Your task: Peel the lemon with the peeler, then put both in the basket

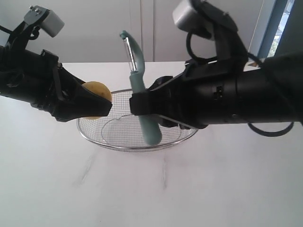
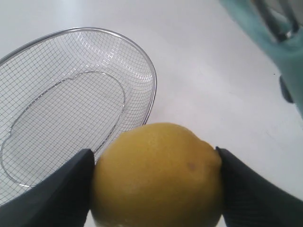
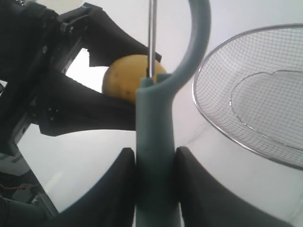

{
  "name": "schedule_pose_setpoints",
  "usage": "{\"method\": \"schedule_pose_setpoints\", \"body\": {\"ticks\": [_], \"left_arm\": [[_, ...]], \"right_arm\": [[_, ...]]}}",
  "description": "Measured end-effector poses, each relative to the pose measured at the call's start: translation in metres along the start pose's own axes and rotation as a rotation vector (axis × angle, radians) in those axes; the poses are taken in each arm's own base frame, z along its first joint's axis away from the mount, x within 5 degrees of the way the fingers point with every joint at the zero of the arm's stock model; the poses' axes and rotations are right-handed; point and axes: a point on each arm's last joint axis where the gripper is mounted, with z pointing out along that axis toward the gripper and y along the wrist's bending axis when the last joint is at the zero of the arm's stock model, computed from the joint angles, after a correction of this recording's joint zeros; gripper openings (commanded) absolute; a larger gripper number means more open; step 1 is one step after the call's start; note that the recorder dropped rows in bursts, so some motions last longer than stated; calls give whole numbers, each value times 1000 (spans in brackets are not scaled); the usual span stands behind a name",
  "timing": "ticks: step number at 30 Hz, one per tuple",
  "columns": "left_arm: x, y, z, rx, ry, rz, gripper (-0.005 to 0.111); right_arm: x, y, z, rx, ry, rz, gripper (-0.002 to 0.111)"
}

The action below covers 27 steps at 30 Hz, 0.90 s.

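Lemon (image 2: 158,175) tight in left jaws, half-hidden in exterior view; peeler (image 1: 150,128) tight in right jaws.

Bright daylight washes out the white table (image 1: 227,189); a window (image 1: 285,21) glows at 2 o'clock in the exterior view. Faint shadows trail toward 6 o'clock beneath the basket (image 1: 137,148), and the left wrist view blurs the peeler (image 2: 289,61).

A robotics laboratory or test room is suggested rather than a home kitchen. A wire basket (image 1: 137,148) is placed on a plain white table (image 1: 151,198), and it is flanked by a black left arm (image 1: 28,82) and a black right arm (image 1: 246,99). Behind the basket a pale, undecorated wall (image 1: 94,33) is seen, and further to the right of it a blue-framed window (image 1: 277,28).
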Motion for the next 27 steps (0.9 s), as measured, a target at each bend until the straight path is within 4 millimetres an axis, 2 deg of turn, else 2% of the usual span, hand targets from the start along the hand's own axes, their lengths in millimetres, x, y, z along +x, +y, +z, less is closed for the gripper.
{"method": "schedule_pose_setpoints", "body": {"ticks": [6, 12, 16, 27], "left_arm": [[0, 0, 0, 2, 1, 0, 0], [0, 0, 0, 2, 1, 0, 0], [0, 0, 0, 2, 1, 0, 0], [0, 0, 0, 2, 1, 0, 0]], "right_arm": [[-1, -2, -19, 80, -18, -25, 0], [10, -15, -17, 184, 16, -11, 0], [18, -23, -8, 213, 43, 7, 0], [35, -46, 37, 265, 127, 78, 0]]}}
